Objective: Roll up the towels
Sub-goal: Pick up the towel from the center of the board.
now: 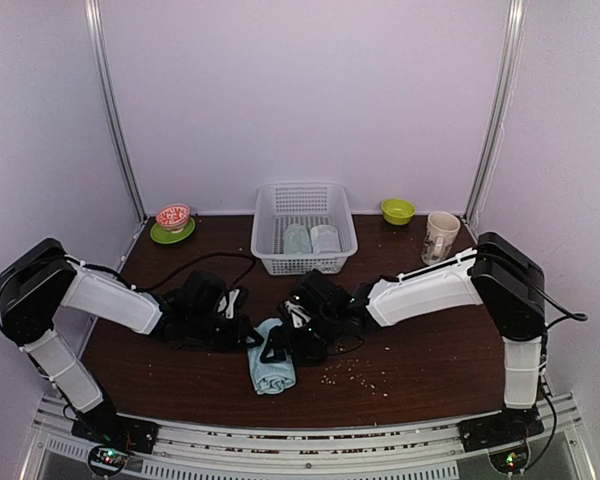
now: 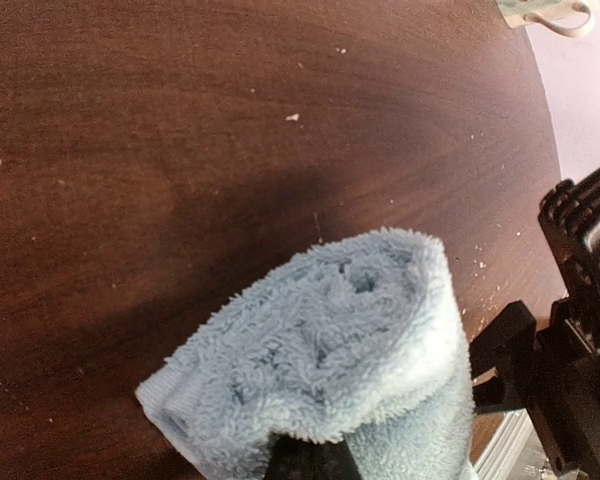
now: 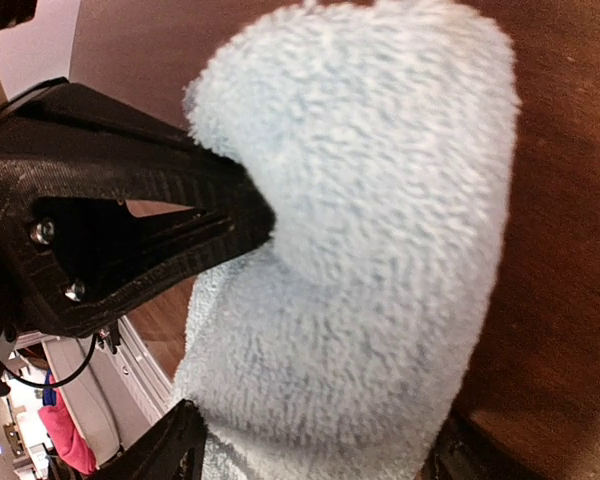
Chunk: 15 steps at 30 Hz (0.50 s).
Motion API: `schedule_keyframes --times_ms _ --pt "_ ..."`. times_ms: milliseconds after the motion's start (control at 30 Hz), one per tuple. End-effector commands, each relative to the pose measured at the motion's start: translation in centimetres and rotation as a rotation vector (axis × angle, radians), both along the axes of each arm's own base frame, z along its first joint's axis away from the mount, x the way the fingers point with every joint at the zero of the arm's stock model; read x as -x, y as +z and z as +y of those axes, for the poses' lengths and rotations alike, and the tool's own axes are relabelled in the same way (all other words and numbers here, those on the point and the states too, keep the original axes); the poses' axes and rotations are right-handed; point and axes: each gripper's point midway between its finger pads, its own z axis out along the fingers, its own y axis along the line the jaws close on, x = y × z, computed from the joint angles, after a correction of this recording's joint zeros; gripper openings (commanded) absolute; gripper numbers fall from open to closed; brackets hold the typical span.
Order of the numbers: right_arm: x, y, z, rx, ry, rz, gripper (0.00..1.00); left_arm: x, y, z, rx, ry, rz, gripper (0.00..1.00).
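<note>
Fluffy light-blue terry towel (image 1: 270,372) lay rolled, left gripper (image 3: 260,218) closed in its fold, right gripper (image 3: 315,448) spread; its closing on the towel seemed next.

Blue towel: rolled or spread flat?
Rolled, loosely. The blue towel is a compact bundle, and the left wrist view shows its layers curled over themselves.

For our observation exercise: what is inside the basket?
Two towels side by side in the basket: a green towel and a white towel. The basket floor beneath them is only partly covered.
</note>
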Motion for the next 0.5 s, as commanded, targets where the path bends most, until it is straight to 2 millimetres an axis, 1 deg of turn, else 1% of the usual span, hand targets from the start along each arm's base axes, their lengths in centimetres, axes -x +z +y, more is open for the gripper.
schedule_keyframes --times_ms 0,100,200,333,467 --pt "-1.5 1.4 -0.9 -0.024 -0.086 -0.012 0.75 2.2 -4.6 3.7 -0.162 0.047 0.124 0.0" --pt "-1.3 1.5 -0.3 0.016 -0.053 -0.024 0.77 2.1 -4.5 3.5 -0.153 0.046 0.122 0.0" --pt "-0.4 -0.1 -0.1 0.108 -0.001 -0.016 0.77 2.0 -4.3 3.3 -0.148 0.043 0.12 0.0" --pt "0.9 -1.7 0.3 0.155 0.04 0.003 0.76 2.0 -4.0 3.3 -0.142 0.044 0.117 0.0" --pt "1.7 -3.1 0.4 0.194 0.073 0.022 0.7 2.0 -3.8 3.2 -0.135 0.04 0.114 0.0"
